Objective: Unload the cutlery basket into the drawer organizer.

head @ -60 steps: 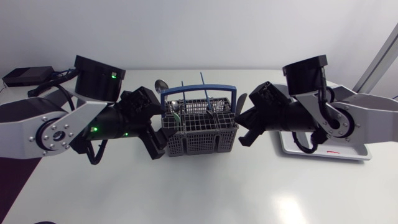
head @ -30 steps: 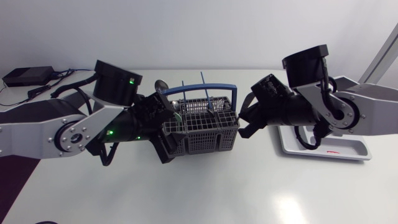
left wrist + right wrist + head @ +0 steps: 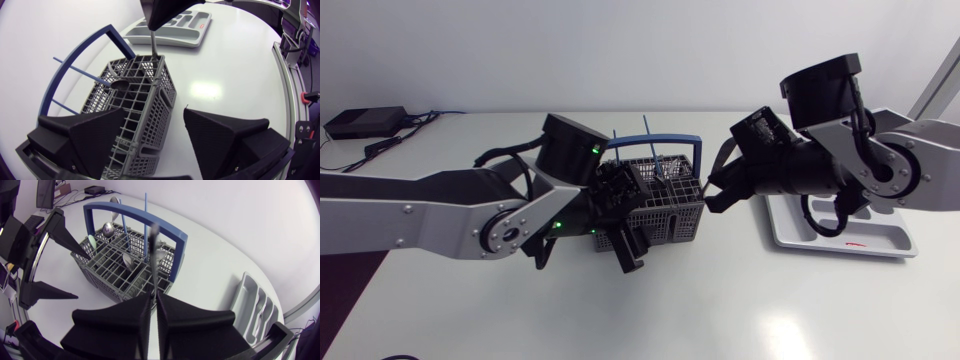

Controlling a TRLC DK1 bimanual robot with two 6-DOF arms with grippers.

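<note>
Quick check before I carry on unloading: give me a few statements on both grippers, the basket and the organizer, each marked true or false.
1. The right gripper is shut on a thin metal handle standing in the basket. True.
2. The left gripper is shut on the basket's blue handle. False: it is open, with a lower corner of the basket between its fingers.
3. The basket lies tipped on its side. False: it stands upright on the table.
4. The organizer sits on the right arm's side of the basket. True.
5. Two thin blue sticks stand in the basket. True.
</note>
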